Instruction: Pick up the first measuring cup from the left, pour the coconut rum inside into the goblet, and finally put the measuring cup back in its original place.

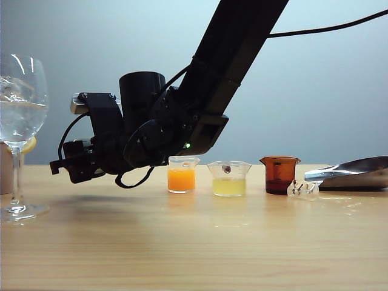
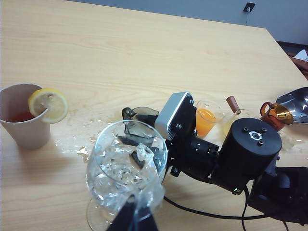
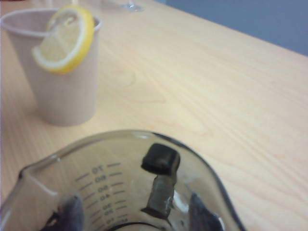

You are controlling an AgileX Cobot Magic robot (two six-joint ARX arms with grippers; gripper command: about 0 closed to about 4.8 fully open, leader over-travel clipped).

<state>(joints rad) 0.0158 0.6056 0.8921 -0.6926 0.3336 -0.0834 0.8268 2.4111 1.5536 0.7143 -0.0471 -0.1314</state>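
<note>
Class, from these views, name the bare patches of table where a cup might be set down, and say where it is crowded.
Free: the light wooden table in front of the cup row, and the far stretch beyond the beige paper cup with the lemon slice. Crowded: around the tall clear ice-filled goblet, where the right hand holds the smoky grey measuring cup.

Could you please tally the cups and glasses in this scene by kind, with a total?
Measuring cups: 4 (smoky grey cup held in the right gripper, orange cup, pale yellow cup, amber cup)
Stemmed glasses: 2, one close to the left gripper
Paper cup: 1
Total: at least 7
</note>
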